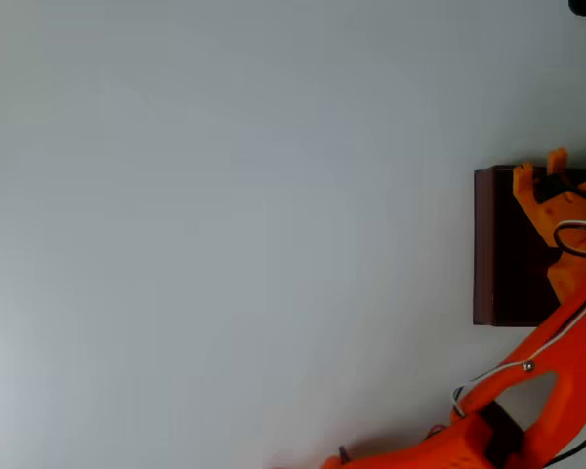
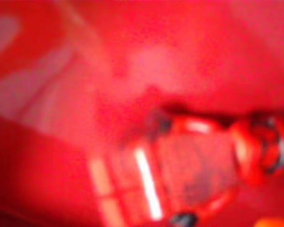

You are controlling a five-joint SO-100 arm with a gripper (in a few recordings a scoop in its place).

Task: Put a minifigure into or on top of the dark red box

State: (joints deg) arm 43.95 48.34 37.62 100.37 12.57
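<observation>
Minifigure (image 2: 213, 165) — blurred, close below gripper (image 1: 539, 172) — inside dark red box (image 1: 488, 244).

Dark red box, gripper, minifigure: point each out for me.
dark red box (image 1: 487, 244), overhead view, left wall.
gripper (image 1: 539, 168), overhead view, between the fingertips.
minifigure (image 2: 199, 163), wrist view, blurred torso.

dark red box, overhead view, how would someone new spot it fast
Follow the pale table to its right edge in the overhead view. The dark red box sits there, maroon-walled with a near-black inside, under the orange gripper. It is the one dark rectangle there.
</observation>
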